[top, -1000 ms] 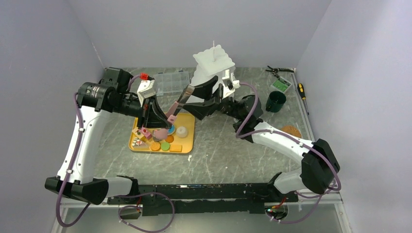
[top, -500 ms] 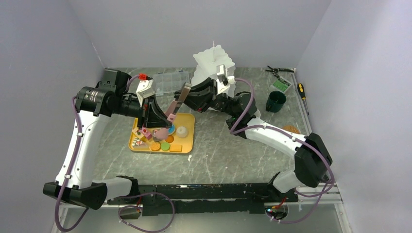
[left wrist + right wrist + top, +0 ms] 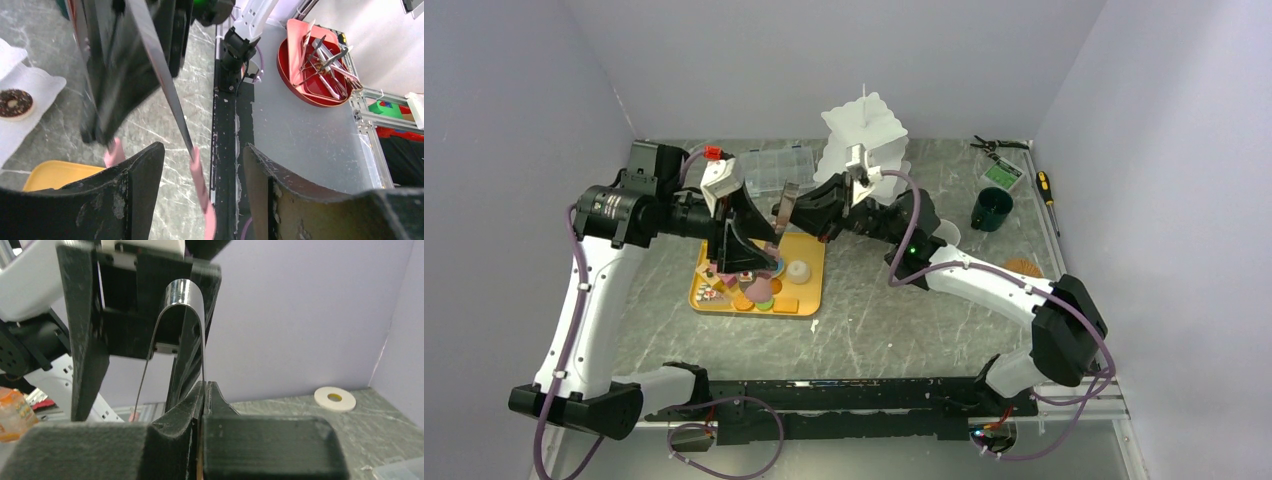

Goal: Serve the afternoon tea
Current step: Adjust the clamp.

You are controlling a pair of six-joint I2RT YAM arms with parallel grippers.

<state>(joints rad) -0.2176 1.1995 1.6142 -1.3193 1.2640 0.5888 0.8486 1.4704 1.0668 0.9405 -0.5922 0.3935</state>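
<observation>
Reaching in from the left edge of the top view, the left gripper (image 3: 202, 150) points nearly level over the yellow tray (image 3: 810, 290) of pastries (image 3: 762, 295) at centre. Its fingers are spread wide around the tongs (image 3: 181, 290). The right gripper (image 3: 204, 386), its arm stretched across from lower right, pinches one tong blade tight. The white stand (image 3: 864, 125) sits at upper centre.

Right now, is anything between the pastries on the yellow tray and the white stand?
Yes. The right pincer, shut on the tongs, and its forearm reach across between the yellow tray and the stand, in the top view.
</observation>
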